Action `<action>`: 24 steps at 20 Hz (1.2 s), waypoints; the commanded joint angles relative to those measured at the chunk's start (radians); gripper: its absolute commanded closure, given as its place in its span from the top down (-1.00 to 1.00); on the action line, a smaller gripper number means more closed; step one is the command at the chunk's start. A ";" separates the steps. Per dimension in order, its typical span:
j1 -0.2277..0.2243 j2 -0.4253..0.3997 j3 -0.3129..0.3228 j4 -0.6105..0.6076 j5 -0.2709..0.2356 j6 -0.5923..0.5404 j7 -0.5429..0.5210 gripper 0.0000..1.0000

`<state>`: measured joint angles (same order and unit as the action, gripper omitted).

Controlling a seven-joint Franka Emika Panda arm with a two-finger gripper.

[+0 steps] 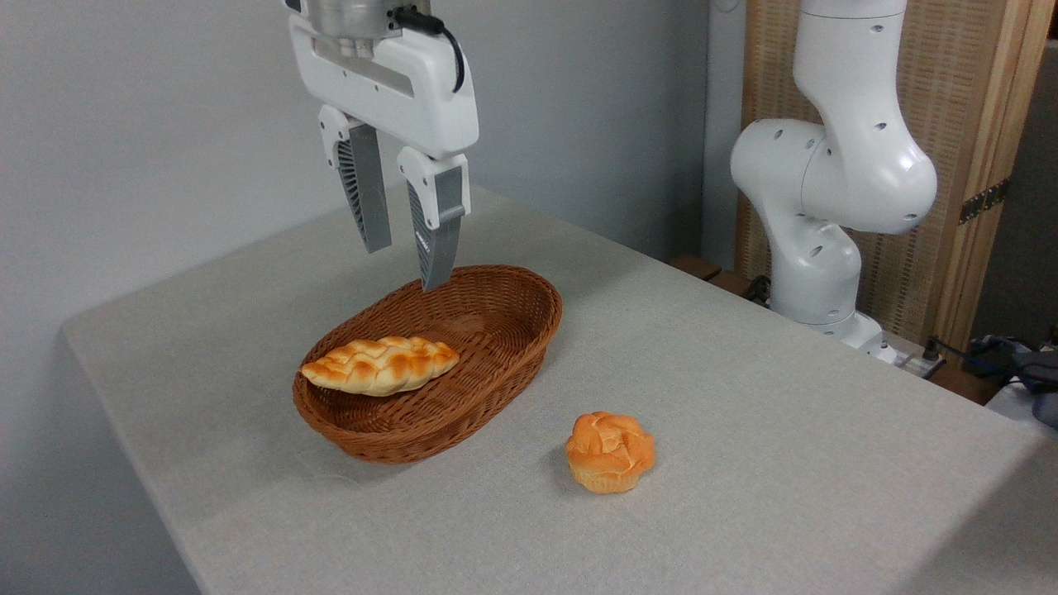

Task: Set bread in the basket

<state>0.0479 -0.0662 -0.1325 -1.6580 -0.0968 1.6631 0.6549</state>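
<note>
Camera view shows the bread (380, 364) already lying in the basket (512, 330), left of centre in the frame, its left tip resting on the near-left rim and the rest of the basket bare. By the look of it the placing is done; only pulling the arm away seems left. Above the basket's far rim, the gripper (405, 260) hangs with fingers spread and nothing between them. A small round bun (610, 451) sits on the table (744, 397), lower right of the basket.
</note>
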 commanded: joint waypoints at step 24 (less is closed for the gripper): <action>-0.114 0.057 0.139 0.095 0.071 -0.062 -0.011 1.00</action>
<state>-0.0577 -0.0230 -0.0031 -1.5946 -0.0374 1.6350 0.6400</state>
